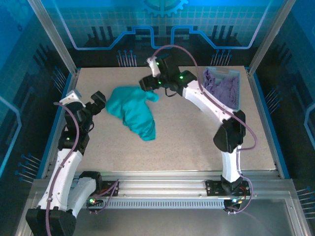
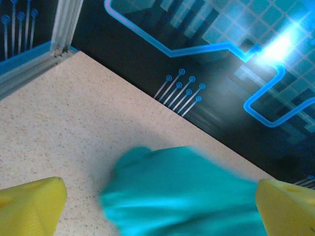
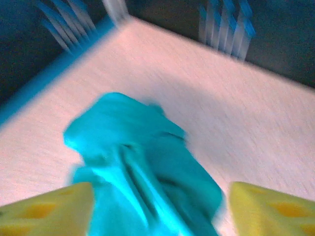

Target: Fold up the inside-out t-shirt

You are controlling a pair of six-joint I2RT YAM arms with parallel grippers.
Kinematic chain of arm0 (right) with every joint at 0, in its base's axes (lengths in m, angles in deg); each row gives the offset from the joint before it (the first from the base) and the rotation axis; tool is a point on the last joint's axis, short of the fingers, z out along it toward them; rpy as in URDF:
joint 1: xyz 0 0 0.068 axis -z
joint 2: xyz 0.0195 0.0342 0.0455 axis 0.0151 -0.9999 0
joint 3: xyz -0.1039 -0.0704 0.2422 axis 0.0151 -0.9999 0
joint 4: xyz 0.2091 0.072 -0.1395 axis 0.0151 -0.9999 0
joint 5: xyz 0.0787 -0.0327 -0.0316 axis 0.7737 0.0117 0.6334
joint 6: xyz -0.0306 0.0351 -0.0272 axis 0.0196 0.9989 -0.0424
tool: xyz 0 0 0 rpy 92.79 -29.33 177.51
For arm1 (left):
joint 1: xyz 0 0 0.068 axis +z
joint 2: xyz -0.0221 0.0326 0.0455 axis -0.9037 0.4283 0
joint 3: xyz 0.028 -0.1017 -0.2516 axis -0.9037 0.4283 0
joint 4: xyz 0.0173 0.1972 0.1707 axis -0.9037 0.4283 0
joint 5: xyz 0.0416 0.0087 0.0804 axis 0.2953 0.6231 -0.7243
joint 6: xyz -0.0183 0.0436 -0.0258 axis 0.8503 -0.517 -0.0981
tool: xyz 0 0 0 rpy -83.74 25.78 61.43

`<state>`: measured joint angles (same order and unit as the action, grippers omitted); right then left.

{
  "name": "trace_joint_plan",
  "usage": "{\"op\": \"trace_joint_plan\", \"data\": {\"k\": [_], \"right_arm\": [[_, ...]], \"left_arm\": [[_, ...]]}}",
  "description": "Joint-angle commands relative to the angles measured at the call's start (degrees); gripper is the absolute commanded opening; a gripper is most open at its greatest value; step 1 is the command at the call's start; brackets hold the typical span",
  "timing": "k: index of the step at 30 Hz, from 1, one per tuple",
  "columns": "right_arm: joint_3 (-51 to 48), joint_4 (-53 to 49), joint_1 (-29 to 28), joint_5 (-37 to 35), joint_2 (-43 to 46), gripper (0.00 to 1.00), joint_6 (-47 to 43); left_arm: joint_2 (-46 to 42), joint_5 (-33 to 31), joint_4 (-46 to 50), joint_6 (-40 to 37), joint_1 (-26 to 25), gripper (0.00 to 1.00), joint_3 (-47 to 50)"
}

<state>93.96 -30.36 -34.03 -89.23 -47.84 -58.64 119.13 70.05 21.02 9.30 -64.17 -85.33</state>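
Tabletop (image 1: 197, 137) speckled beige under t-shirt (image 1: 133, 110); walls (image 1: 98, 24) blue.

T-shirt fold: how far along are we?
Done: nothing folded yet. The teal-green soft fabric t-shirt lies in a crumpled heap on the speckled table. In hand: nothing gripped. The right gripper is open over the shirt's far edge, and the left gripper is open at its left side. Left: spread it flat, then make every fold.
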Motion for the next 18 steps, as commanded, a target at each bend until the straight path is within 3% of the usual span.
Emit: {"op": "trace_joint_plan", "data": {"k": [1, 5, 11, 18], "right_arm": [[-7.6, -4.9, 10.1, -11.9, 2.9, 0.95, -2.4], [-15.7, -3.2, 18.8, -16.0, 2.7, 0.96, -4.0], [-14.5, -3.2, 23.2, -16.8, -3.7, 0.9, -6.6], [-6.8, -8.1, 27.1, -15.3, -12.2, 0.57, -9.4]], "left_arm": [[2.7, 4.1, 1.2, -0.4, -4.6, 0.99, 1.0], [8.1, 2.9, -2.1, -2.4, -13.5, 0.99, 1.7], [14.8, 5.9, -5.7, -1.9, -15.5, 0.99, 1.1], [18.1, 6.9, -7.5, -1.7, -15.8, 0.99, 0.9]]}}
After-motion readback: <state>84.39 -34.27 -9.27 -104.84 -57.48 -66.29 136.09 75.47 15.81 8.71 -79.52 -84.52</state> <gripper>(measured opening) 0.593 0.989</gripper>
